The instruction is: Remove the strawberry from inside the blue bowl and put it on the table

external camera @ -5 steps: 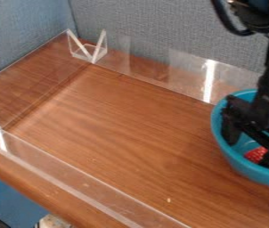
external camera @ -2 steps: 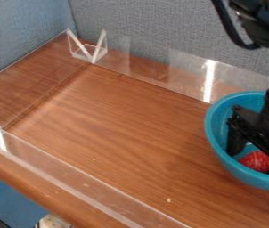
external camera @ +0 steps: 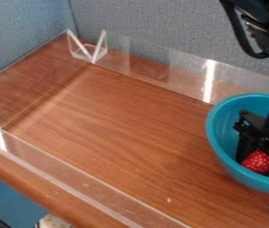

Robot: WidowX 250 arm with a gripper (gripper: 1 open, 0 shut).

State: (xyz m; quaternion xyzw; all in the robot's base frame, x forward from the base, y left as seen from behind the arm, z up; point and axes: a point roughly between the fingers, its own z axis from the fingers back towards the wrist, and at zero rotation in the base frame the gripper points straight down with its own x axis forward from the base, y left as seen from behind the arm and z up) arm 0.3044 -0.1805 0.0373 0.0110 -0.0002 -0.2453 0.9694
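Camera view: small red toy strawberry [external camera: 258, 161] sits inside the deep teal-blue bowl [external camera: 220, 147]. Black gripper [external camera: 259, 153] is down around it; firm grasp unclear. Lift-out and placement on the wood-grain table [external camera: 113, 116] not yet done.

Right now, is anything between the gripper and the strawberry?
Nothing: in the camera view the gripper sits right at the strawberry inside the blue bowl.

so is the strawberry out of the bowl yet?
No, still in. The strawberry sits on the inside of the blue bowl, with the gripper lowered around it; the table holds no berry.
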